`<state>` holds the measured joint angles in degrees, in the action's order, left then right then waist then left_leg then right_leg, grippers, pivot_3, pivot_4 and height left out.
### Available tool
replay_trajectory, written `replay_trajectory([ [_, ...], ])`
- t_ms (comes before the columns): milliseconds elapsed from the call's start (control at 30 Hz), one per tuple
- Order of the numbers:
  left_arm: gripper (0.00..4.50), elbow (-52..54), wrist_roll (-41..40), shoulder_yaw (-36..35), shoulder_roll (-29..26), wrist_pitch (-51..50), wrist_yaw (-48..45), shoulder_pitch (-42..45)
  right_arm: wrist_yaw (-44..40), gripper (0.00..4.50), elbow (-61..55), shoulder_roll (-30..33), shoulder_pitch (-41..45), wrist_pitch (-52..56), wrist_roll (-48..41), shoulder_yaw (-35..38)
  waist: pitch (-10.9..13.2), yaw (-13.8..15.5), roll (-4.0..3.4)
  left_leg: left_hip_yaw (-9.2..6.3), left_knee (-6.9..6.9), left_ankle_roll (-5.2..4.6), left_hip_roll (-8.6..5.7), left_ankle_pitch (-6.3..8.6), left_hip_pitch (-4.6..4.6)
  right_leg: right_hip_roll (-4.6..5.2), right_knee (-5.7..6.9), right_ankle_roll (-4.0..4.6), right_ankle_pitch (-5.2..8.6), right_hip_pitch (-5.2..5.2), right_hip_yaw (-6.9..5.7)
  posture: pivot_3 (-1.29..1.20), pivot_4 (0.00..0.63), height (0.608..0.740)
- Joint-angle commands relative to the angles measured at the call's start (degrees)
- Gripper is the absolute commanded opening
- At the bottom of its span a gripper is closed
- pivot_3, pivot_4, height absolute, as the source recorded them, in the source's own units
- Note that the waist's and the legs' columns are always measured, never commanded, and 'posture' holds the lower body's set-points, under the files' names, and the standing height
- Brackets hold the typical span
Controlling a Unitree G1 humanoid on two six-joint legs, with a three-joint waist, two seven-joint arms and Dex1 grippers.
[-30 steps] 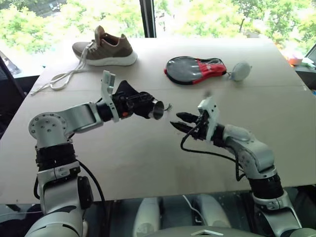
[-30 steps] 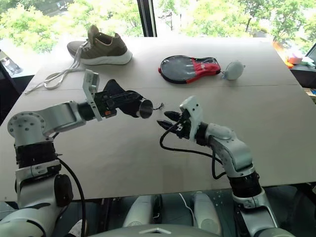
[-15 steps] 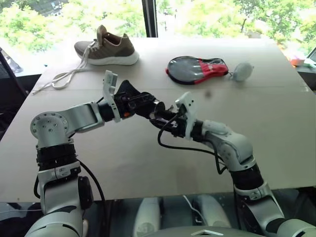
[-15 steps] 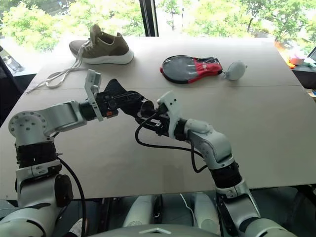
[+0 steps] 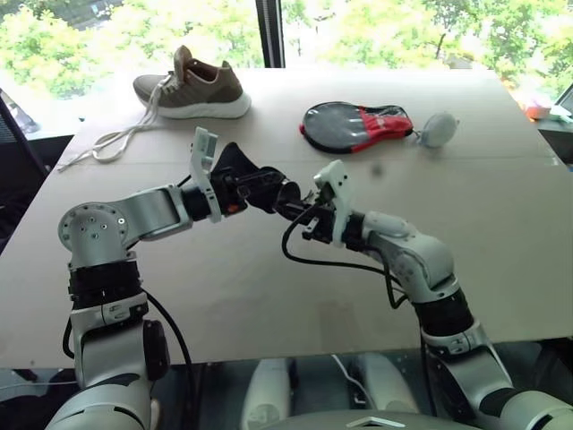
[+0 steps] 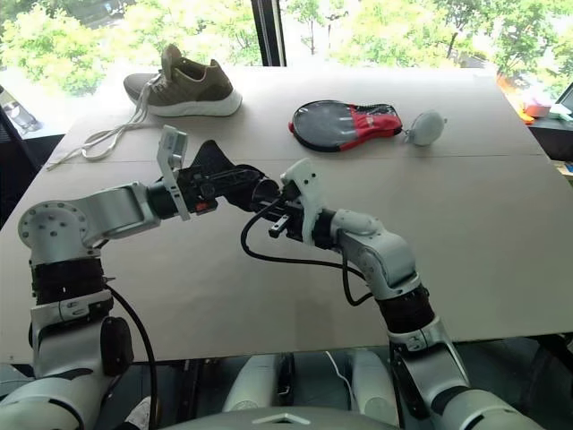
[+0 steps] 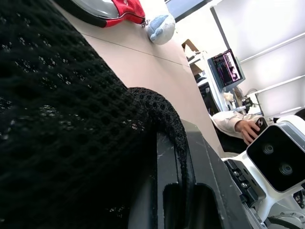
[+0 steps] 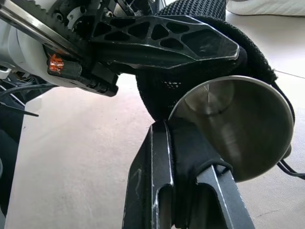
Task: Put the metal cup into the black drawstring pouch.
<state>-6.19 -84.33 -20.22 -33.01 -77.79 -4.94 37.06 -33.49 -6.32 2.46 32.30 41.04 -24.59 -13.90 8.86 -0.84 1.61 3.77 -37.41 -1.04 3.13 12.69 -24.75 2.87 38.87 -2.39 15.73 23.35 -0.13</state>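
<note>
While L gripper (image 5: 269,190) clamps black drawstring pouch (image 5: 235,166) | R gripper (image 8: 183,157) pinches pouch edge (metal cup (image 8: 238,126) inside) | no writing legible

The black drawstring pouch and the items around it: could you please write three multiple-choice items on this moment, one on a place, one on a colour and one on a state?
1. Where is the black drawstring pouch?
A. flat on the table
B. held up by the left gripper
C. inside the shoe

2. What colours is the oval paddle case?
A. black and red
B. blue and white
C. all green

3. What is the right gripper doing?
A. hanging open above the shoe
B. resting shut on the paddle case
C. shut on the pouch's fabric beside the metal cup

Answers:
1 B: the head views show the pouch off the table at the left gripper.
2 A: the case is black with a red end.
3 C: the right wrist view shows black fabric pinched between its fingers, next to the cup.
</note>
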Motion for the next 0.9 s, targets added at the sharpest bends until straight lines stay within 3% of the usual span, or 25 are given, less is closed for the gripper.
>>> replay_trajectory([
  [33, 0.00, 2.40, -1.06, -0.43, 0.31, 0.86, -0.28, -0.17, -0.74, 0.03, -1.25, -0.54, 1.40, -1.42, -0.21, -0.31, 0.00, 0.00, 0.00, 0.00, 0.00, 0.00, 0.00, 0.00, 0.00, 0.00, 0.00, 0.00, 0.00, 0.00, 0.00, 0.00, 0.150, 0.740],
  [300, 0.00, 4.60, -6.46, 0.70, 2.94, 1.16, 3.79, 0.89, -2.00, 0.03, 2.86, -1.27, 3.10, -5.89, 2.85, -2.73, 0.00, 0.01, 0.00, 0.00, 0.00, 0.00, 0.01, 0.00, 0.00, 0.01, 0.00, 0.00, 0.00, 0.00, 0.01, 0.00, 0.150, 0.740],
  [533, 0.00, 5.72, -12.75, 2.46, 4.31, 3.49, 9.55, -0.11, -4.83, 0.03, 14.10, -3.48, 8.36, -16.05, 8.54, -5.33, 0.00, -0.09, 0.01, -0.01, 0.00, 0.00, 0.01, 0.00, 0.00, 0.00, 0.01, 0.00, 0.00, 0.00, 0.02, 0.00, 0.150, 0.740],
  [733, 0.00, 7.92, -24.28, 4.67, 3.75, 9.36, 18.51, -6.76, -4.75, 0.03, 20.65, -4.13, 10.41, -25.74, 12.42, -4.11, 0.01, -0.07, 0.01, -0.02, 0.01, 0.00, 0.10, 0.00, -0.01, 0.14, 0.00, 0.00, 0.00, 0.00, 0.01, 0.00, 0.150, 0.740],
  [900, 0.00, 8.76, -28.39, 6.09, 3.95, 15.76, 24.65, -11.16, -7.22, 0.03, 20.72, -2.56, 8.25, -28.55, 13.47, -4.39, 0.01, 0.05, 0.02, -0.04, 0.01, 0.00, 0.10, 0.00, 0.00, 0.22, 0.01, 0.00, 0.00, -0.01, -0.02, 0.00, 0.150, 0.740],
])
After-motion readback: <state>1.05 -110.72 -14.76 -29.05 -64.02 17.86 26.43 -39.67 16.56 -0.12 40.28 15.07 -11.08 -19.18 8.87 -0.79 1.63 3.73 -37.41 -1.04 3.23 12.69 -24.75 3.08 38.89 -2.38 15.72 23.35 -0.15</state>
